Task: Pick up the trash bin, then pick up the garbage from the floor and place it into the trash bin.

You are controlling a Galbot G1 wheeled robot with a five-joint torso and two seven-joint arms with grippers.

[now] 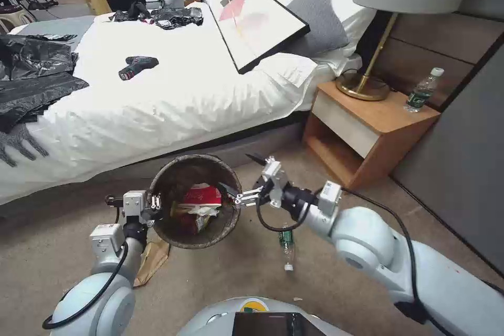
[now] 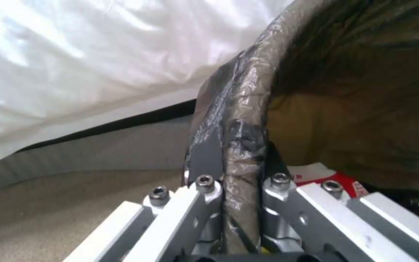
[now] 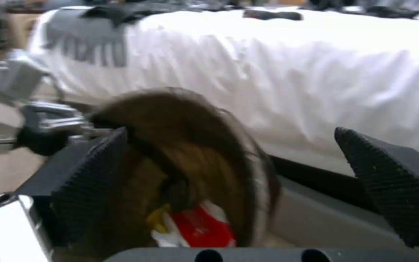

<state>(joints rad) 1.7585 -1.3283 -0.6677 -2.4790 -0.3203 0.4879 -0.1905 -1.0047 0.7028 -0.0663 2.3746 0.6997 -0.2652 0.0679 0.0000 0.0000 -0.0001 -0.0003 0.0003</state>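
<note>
Left gripper (image 2: pixel 241 203): clamped on trash bin (image 1: pixel 194 200) rim; light, bag-slick. Right gripper (image 1: pixel 245 178): spread wide beside bin.

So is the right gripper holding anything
No, the right gripper is open, its pads spread wide with nothing between them, beside the bin.

Light: even, bright indoor, no hard shadows.
Glare: washed-out white on the bed sheet (image 1: pixel 173 89).
Edges: bent wide-angle lines in head view.
Blur: soft right wrist view; smeared trash bin (image 3: pixel 195 171) there.
Focus: nearest fingertips (image 3: pixel 394 182) sharpest.
</note>
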